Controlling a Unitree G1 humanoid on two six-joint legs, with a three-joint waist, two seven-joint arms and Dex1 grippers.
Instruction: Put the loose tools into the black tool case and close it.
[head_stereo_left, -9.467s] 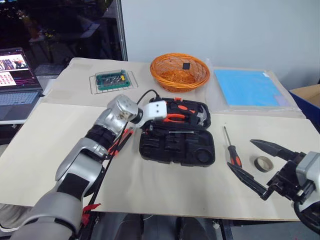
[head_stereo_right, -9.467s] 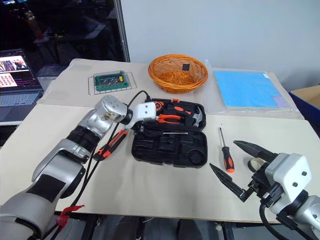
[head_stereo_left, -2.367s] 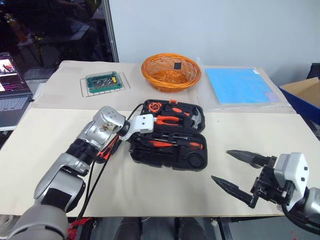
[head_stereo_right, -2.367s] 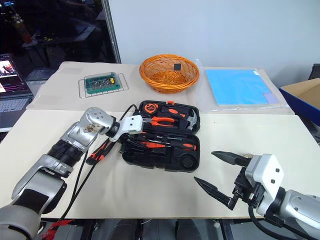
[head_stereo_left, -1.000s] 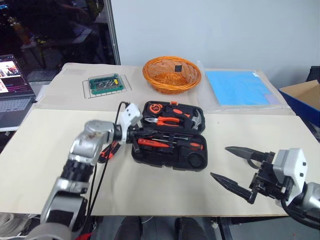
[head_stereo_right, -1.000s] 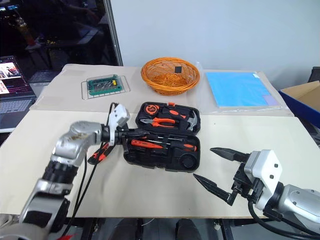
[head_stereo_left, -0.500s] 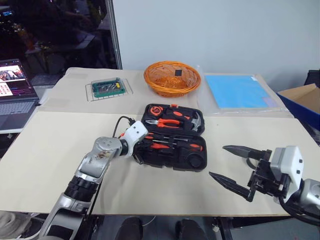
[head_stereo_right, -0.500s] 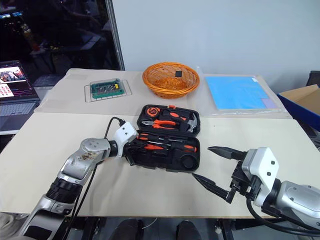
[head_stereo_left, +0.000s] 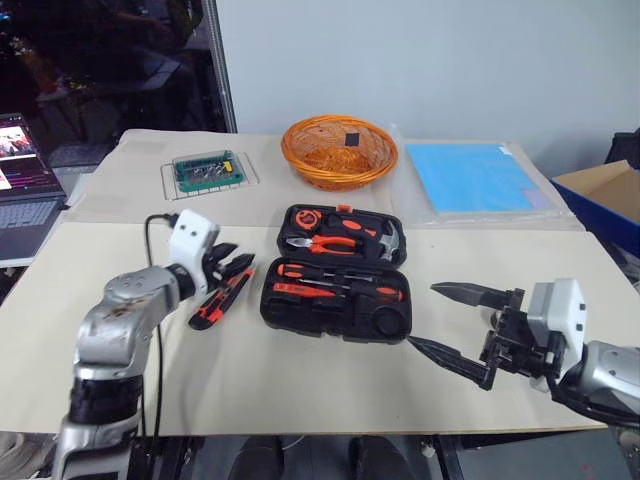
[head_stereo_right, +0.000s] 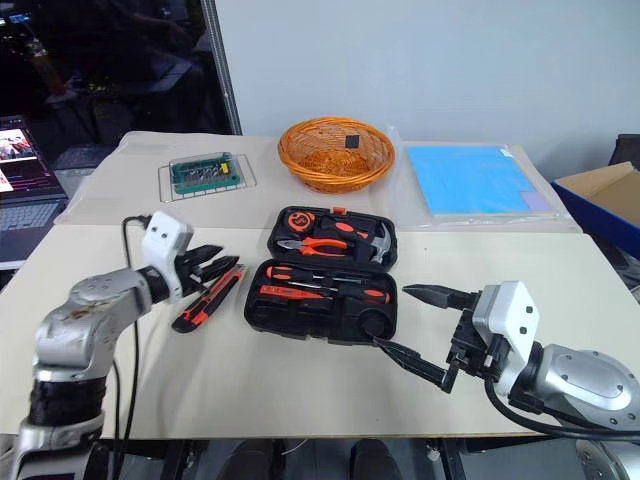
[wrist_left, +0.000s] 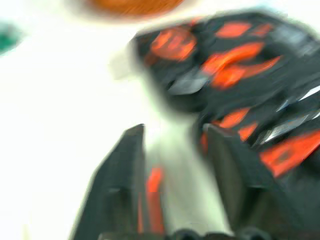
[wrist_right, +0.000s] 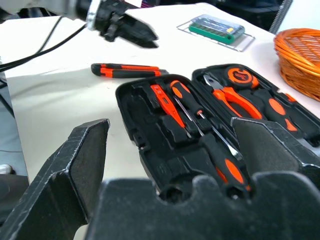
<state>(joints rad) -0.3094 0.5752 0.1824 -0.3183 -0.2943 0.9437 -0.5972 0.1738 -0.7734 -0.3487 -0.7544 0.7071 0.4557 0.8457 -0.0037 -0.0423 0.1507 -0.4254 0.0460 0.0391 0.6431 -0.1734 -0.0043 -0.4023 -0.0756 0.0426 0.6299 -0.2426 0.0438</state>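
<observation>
Head views: black moulded case (head_stereo_left: 336, 275) lying open mid-worktop, shaped slots holding orange-handled pliers (head_stereo_left: 335, 242), hammer (head_stereo_left: 389, 240), round tape measure (head_stereo_left: 301, 215) in far half, two screwdrivers (head_stereo_left: 340, 292) in near half. Orange-black knife (head_stereo_left: 222, 295) flat on beige worktop (head_stereo_left: 300, 370) just left of case. Left gripper (head_stereo_left: 228, 268) above knife's far end, fingers parted, holding nothing. Right gripper (head_stereo_left: 455, 322) near front right edge, tapered black fingers spread wide, empty. Woven orange basket (head_stereo_left: 339, 152), green clear-lidded box (head_stereo_left: 208, 169), blue sheet (head_stereo_left: 475, 176) along far edge. Left wrist view: blurred; knife (wrist_left: 154, 197) between parted fingers (wrist_left: 117, 190). Right wrist view: case (wrist_right: 210, 132), slim red tester (wrist_right: 167, 105), knife (wrist_right: 127, 70), left gripper (wrist_right: 131, 31). No legible writing.
</observation>
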